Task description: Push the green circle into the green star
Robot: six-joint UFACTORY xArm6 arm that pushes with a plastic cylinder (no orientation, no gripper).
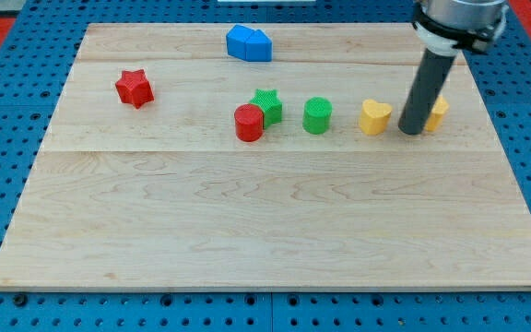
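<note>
I see my tip (412, 131) resting on the desk (265, 231) toward the view's right, between the yellow heart (374, 117) and another yellow block (437, 112) that the rod partly hides, so I cannot tell its shape. There is no pincer on this rig, only the rod, so nothing is being grasped.

The green circle (317, 115) sits to the view's left of the yellow heart, apart from it, and the green star (267, 105) lies a little further left with a small gap between them. A red cylinder (249, 123) touches the star on its lower left side. A red star (135, 88) and a blue block (249, 43) lie well apart from this row.

I judge the yellow heart stands between my tip and the circle, so a straight push leftward would drag the heart along. I would go around it first, then push the circle left.
</note>
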